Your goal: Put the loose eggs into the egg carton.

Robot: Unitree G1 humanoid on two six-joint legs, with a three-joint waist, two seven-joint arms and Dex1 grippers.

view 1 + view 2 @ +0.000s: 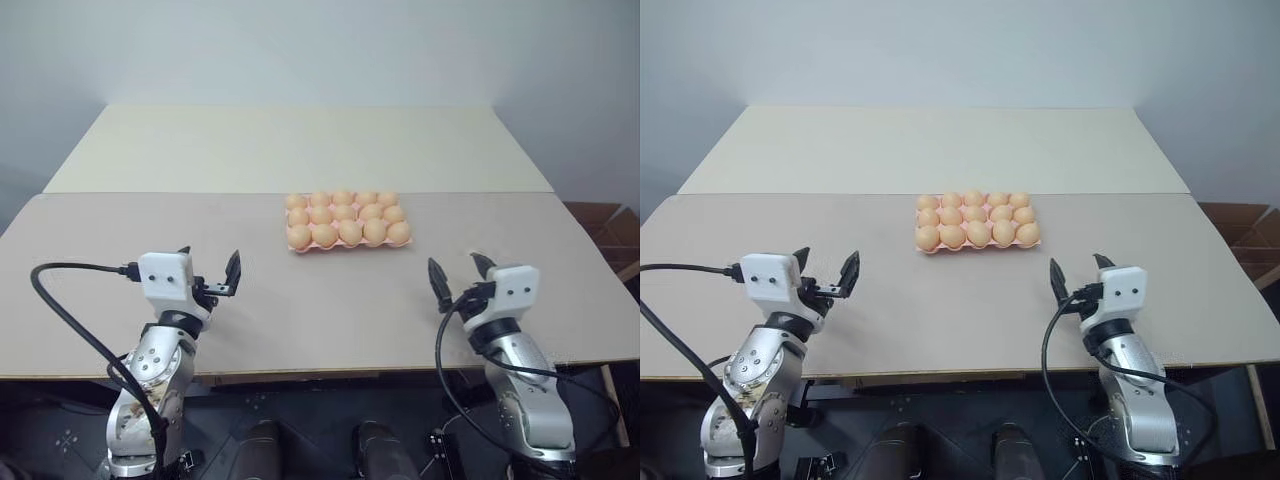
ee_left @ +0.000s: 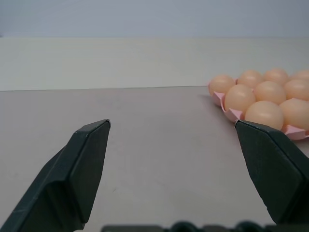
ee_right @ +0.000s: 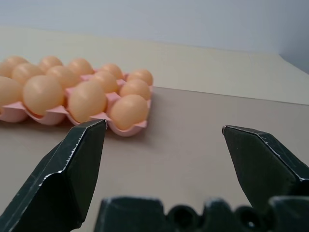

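While eggs (image 1: 348, 219) fill carton (image 1: 352, 246), end effectors apart

I can read no writing anywhere in front of me: no label, brand, number or sign.

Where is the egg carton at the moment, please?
In the head views the egg carton sits mid-table, full of eggs, ahead of and between both open grippers.
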